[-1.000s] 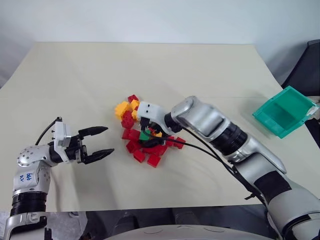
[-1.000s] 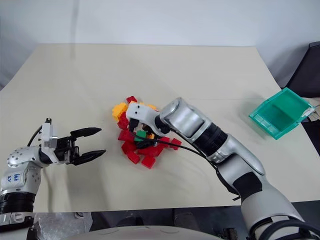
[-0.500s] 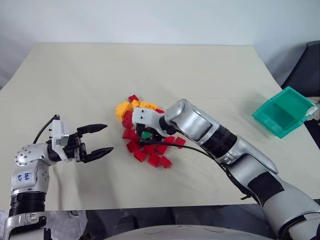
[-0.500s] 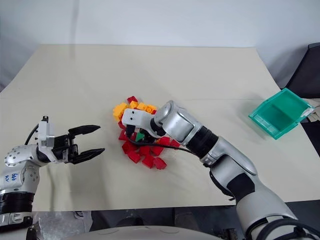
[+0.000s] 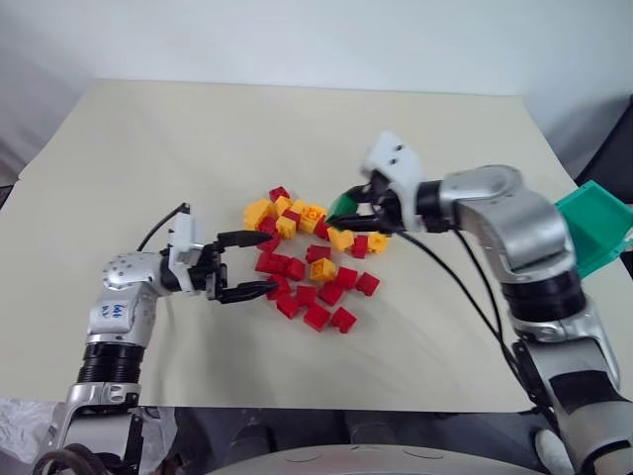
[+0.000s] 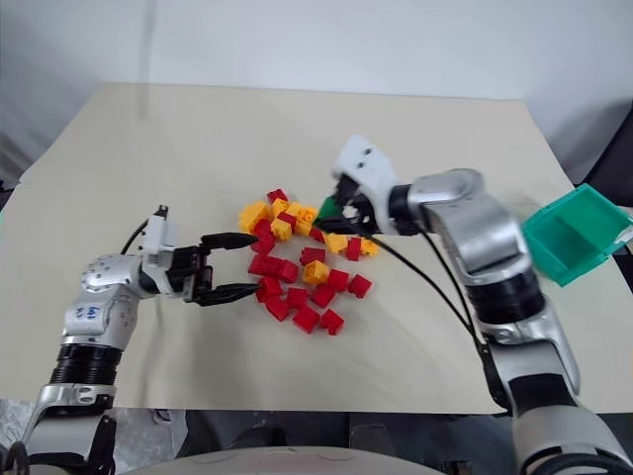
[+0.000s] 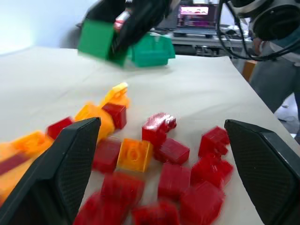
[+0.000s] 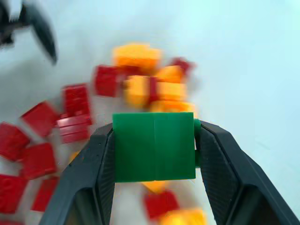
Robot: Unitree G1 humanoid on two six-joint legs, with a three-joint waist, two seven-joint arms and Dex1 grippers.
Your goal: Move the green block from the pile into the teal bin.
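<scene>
1 bench [image 5: 148, 148], all task items on it. Teal bin [image 5: 596, 226] sits at the right edge, well apart from the pile [image 5: 309, 259], so a carry is needed. Right pincer [image 8: 154, 140] is clamped on the green block [image 5: 342, 206], lifted above the pile to clear the bricks. Left pincer [image 5: 245, 265] hangs wide, empty, beside the pile.

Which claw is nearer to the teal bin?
Right. The right claw holds the green block above the pile's far edge, with bare table between it and the teal bin. The left claw sits open at the pile's opposite side, farther away.
</scene>
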